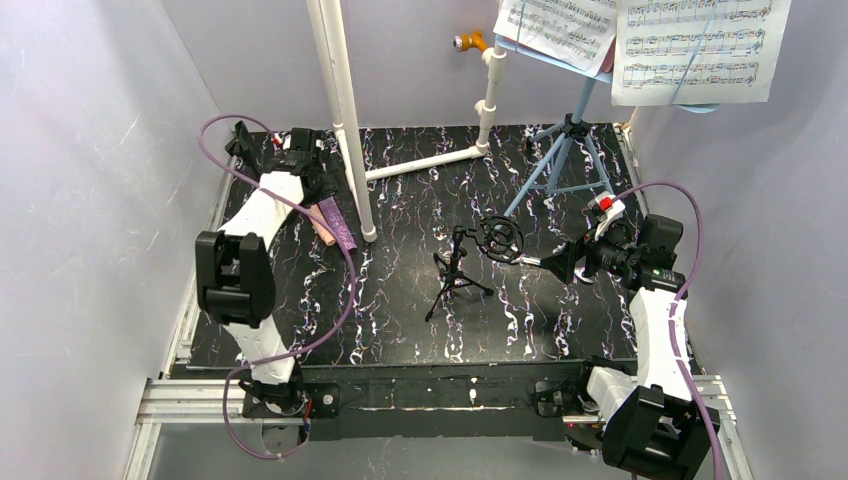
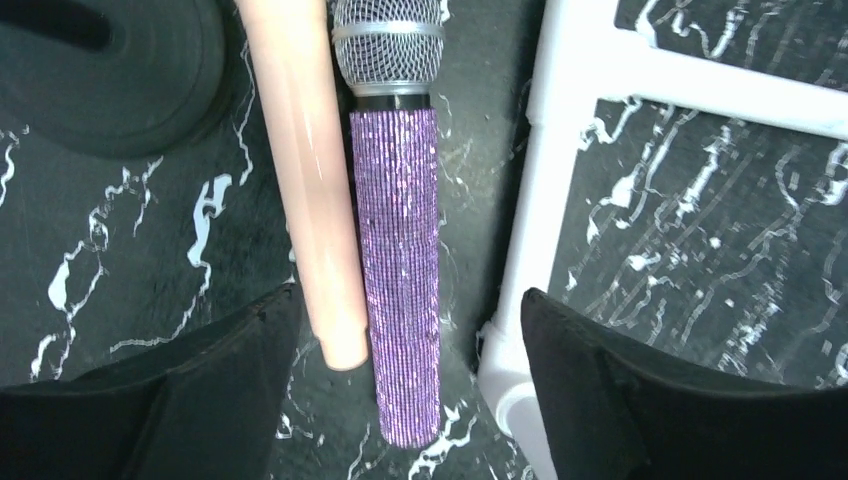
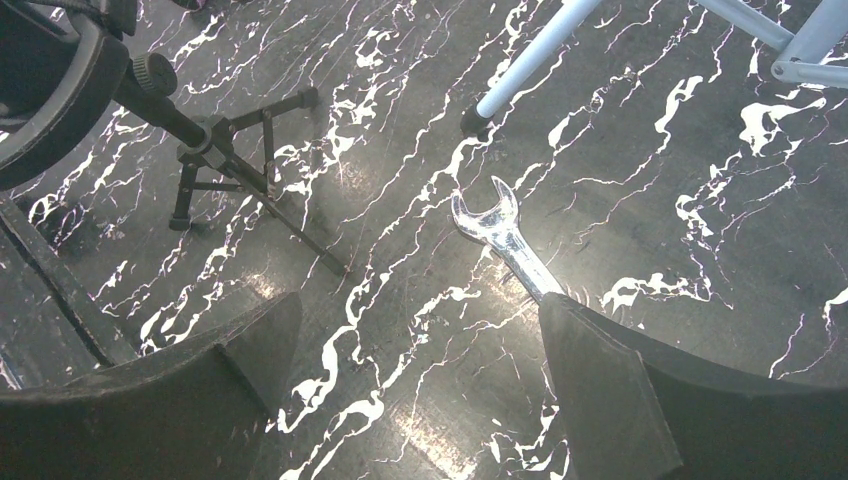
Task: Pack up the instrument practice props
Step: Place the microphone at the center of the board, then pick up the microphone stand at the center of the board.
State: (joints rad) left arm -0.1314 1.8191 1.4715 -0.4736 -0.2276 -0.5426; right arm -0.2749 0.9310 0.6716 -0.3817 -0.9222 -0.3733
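The peach microphone (image 2: pixel 305 180) and the purple glitter microphone (image 2: pixel 400 260) lie side by side on the black marbled table, next to a white pipe. My left gripper (image 2: pixel 410 340) is open just above them, its fingers straddling both handle ends; in the top view it (image 1: pixel 320 190) sits at the far left. A black round base (image 2: pixel 110 70) lies beside the peach microphone. The black mic tripod (image 1: pixel 455 275) with its ring holder (image 1: pixel 500 238) stands mid-table. My right gripper (image 3: pixel 415 340) is open and empty, low over the table right of the tripod (image 3: pixel 240 170). The light-blue music rack legs (image 1: pixel 565 160) carry sheet-music pages (image 1: pixel 695 45).
A white pipe frame (image 1: pixel 345 120) stands upright at the back left, with a horizontal run to a second post (image 1: pixel 490 90); one pipe (image 2: pixel 545 200) lies just outside my left gripper's right finger. A silver wrench (image 3: pixel 500 235) lies by my right gripper's right finger. Grey walls close in on both sides.
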